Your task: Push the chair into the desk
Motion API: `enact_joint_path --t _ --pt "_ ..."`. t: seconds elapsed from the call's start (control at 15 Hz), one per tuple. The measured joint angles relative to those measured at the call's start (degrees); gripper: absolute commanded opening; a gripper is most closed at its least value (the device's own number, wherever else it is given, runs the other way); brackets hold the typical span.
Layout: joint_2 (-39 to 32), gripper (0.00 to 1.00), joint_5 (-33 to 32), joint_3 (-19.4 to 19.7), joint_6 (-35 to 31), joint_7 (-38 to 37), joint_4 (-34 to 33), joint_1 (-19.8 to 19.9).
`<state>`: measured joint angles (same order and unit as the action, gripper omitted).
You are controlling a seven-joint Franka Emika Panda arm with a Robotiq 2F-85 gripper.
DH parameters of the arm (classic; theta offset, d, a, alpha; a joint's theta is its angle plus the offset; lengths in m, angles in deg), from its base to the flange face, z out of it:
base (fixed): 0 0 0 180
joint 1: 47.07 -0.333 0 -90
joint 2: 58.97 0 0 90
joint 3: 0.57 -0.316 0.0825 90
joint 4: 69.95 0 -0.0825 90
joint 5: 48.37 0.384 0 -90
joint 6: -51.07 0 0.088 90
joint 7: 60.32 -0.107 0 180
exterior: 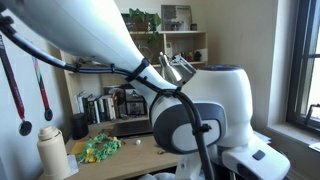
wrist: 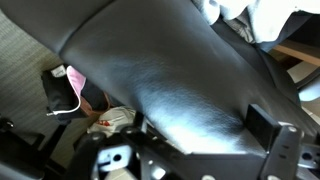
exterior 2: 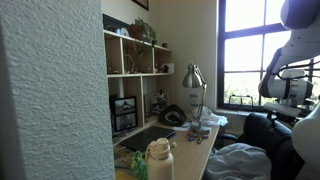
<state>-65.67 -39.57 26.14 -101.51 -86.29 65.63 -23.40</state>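
The black chair's wide backrest (wrist: 160, 70) fills the wrist view, with a sheen across its middle. My gripper (wrist: 198, 135) is open and sits right against the backrest. One dark finger stands at the right, and the other is mostly lost in the dark lower left. In an exterior view the chair (exterior 2: 262, 126) is a dark shape at the right, beside the light-wood desk (exterior 2: 203, 133), with my arm (exterior 2: 290, 75) above it. The desk top (exterior: 140, 156) also shows behind my white arm (exterior: 200, 110). The gripper is out of frame in the first exterior view, but shows at the right in the second, by the chair.
A wooden bookshelf with cubbies (exterior 2: 135, 70) stands on the desk's far side. On the desk are a silver lamp (exterior 2: 193, 78), a cream bottle (exterior: 55, 152) and a green object (exterior: 100, 148). A pale cloth (exterior 2: 245, 160) lies near the chair. Cables and pink items (wrist: 75, 90) lie on the floor.
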Motion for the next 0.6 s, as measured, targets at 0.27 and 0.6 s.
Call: enact_joint_path --t 0.27,0.6 --pt "1.92 1.00 -5.06 -1.32 -4.14 0.02 2.25 -2.30" --pt "2.67 1.00 -6.09 -5.90 -4.08 3.03 3.31 -5.09"
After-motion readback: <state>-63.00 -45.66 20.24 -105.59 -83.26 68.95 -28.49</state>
